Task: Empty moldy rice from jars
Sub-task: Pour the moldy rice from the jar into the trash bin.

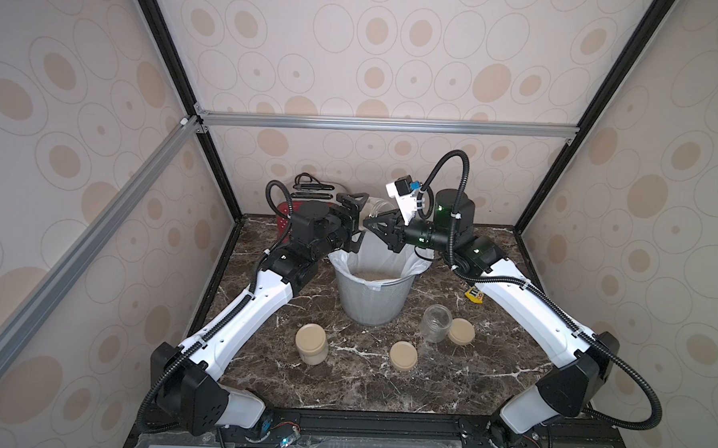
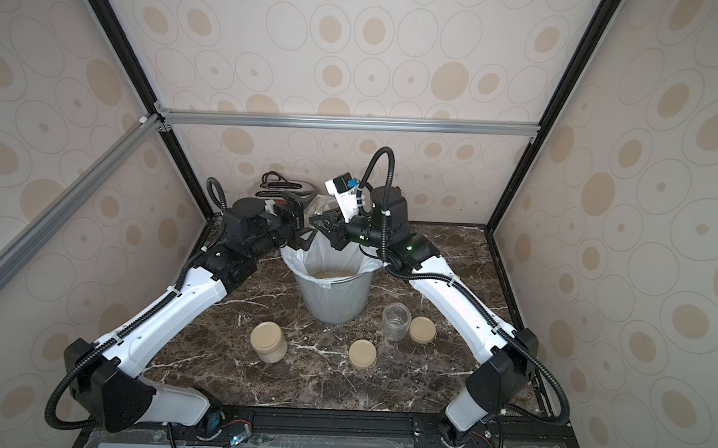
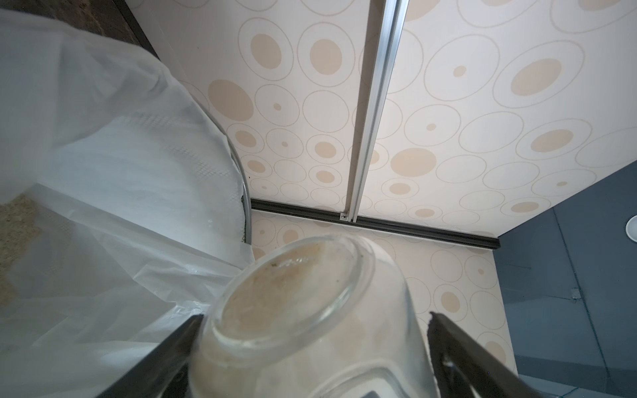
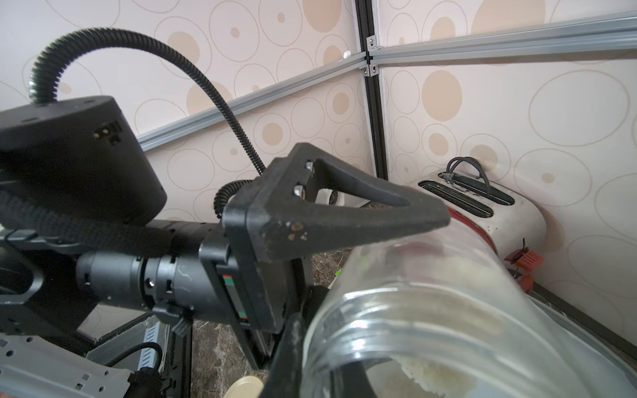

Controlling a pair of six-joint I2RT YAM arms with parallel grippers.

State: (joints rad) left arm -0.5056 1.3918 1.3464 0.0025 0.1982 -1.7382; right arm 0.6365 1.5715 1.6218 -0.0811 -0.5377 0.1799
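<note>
My left gripper (image 1: 359,223) is wide open around an open clear jar (image 1: 374,209) tilted over the mesh bin (image 1: 372,304). In the left wrist view the jar's base (image 3: 286,299) sits between the two fingers (image 3: 172,341). A clump of moldy rice (image 4: 431,375) clings inside the held jar (image 4: 431,310). My right gripper (image 1: 369,225) is shut on that jar's rim and holds it. More rice (image 1: 371,275) lies in the bin. A lidded jar full of rice (image 1: 311,342) stands front left. An empty open jar (image 1: 437,322) stands right of the bin.
Two loose beige lids (image 1: 403,355) (image 1: 461,331) lie on the marble table in front of the bin. A red and white toaster (image 1: 304,189) stands at the back left corner. A small yellow packet (image 1: 475,296) lies under the right arm.
</note>
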